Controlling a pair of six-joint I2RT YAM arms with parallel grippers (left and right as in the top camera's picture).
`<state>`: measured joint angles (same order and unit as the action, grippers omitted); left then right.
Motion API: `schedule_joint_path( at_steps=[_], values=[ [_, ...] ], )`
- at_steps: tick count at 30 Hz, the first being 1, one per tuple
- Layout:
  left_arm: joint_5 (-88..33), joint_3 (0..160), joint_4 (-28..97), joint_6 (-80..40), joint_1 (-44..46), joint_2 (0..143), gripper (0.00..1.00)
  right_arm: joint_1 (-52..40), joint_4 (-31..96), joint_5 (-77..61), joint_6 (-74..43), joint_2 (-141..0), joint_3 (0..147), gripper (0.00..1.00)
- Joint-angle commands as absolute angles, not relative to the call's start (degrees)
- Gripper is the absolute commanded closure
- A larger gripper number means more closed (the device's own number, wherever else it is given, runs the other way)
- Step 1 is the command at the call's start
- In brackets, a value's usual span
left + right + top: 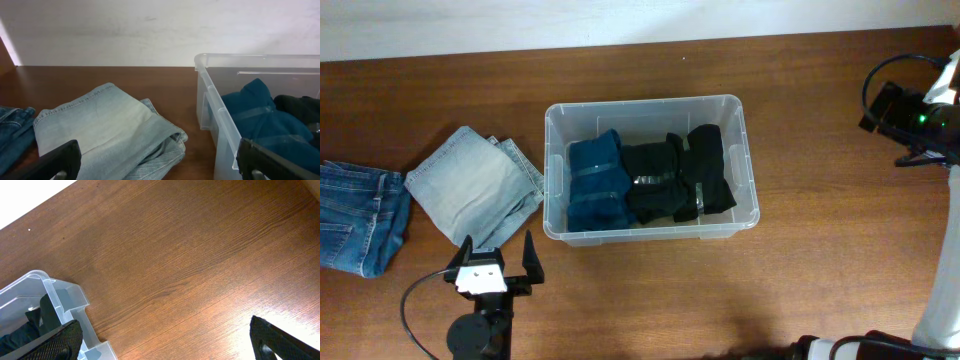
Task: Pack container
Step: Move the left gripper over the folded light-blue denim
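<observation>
overhead: the left gripper (498, 248) sits at the near edge of the table (800, 290), jaws spread wide, holding nothing and touching nothing. folded light denim jeans (475, 185) lie just beyond it. dark blue jeans (355, 215) next to them are cut off by the left frame edge. the container (645, 103) stands mid-table, holding a folded blue garment (595, 185) beside two black garments (680, 175), packed close. the right arm (920, 120) is at the far right edge, well apart from the container; its fingers are hard to make out here. bare wood lies open between them.

left wrist: both fingertips (60, 160) show only at the bottom corners, far apart, nothing between them. the light jeans lie ahead, the container's wall to the right, cut off by the frame.

right wrist: the right gripper (162, 332) has its jaws wide apart, empty, over bare table. only one container corner shows, lower left.
</observation>
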<state>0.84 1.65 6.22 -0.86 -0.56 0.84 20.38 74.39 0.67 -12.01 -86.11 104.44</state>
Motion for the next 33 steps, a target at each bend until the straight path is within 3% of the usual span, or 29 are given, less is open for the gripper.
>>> schedule_joint_path(
  at_steps=[1,10,18,26,33],
  values=[
    [1.28,1.19,6.00,-0.36,-0.80,0.34,0.00,20.67,74.41,1.13,-12.25,-86.24,104.42,0.01],
    [-0.32,4.49,4.08,-0.38,-0.80,0.34,0.01,20.67,74.41,1.13,-12.25,-86.24,104.42,0.01],
    [0.01,19.22,16.08,1.87,-0.80,5.50,0.01,20.67,74.41,1.13,-12.25,-86.24,104.42,0.01],
    [-0.73,37.91,29.45,7.70,-0.91,25.30,0.00,20.67,74.41,1.13,-12.25,-86.24,104.42,0.01],
    [-0.71,58.92,48.64,17.10,-0.91,47.68,0.01,20.67,74.39,1.13,-12.25,-86.26,104.42,0.01]
  ],
)
